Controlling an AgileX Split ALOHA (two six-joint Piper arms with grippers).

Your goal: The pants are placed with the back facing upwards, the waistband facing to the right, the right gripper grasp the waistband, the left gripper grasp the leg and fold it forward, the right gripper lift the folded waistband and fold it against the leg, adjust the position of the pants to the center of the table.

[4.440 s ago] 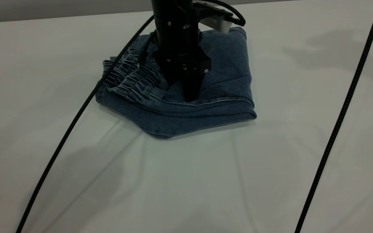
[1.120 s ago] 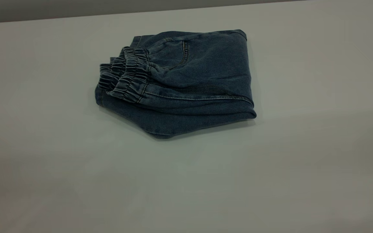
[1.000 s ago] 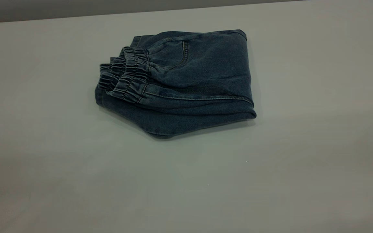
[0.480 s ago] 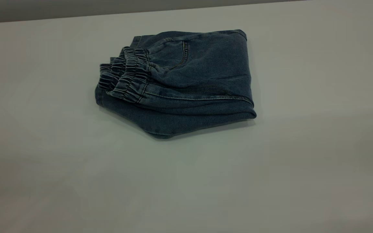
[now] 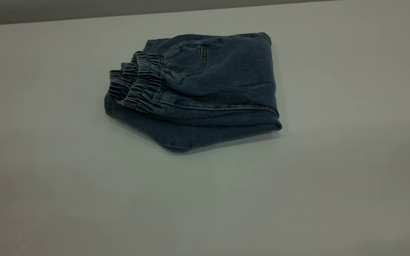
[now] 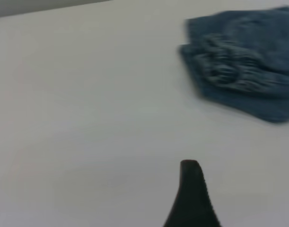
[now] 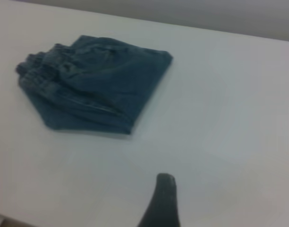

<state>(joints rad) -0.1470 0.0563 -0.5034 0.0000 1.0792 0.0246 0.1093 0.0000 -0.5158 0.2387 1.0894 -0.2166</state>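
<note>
Lying unmoved, folded pants [image 5: 205,92] on table [image 5: 297,185], both arms withdrawn.

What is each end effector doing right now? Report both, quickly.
Left end effector: away from the pants, holding nothing; open or shut cannot be told.
Right end effector: away from the pants, holding nothing; cannot be told.

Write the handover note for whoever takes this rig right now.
Left end effector: clear of the pants, holding nothing; only one finger shows.
Right end effector: likewise clear, one finger showing.
Pants: folded into a compact bundle on the table, waistband on top at the bundle's left in the exterior view.
Done: both folds.
Left: bundle sits toward the far edge; perhaps nudge it to centre.
</note>
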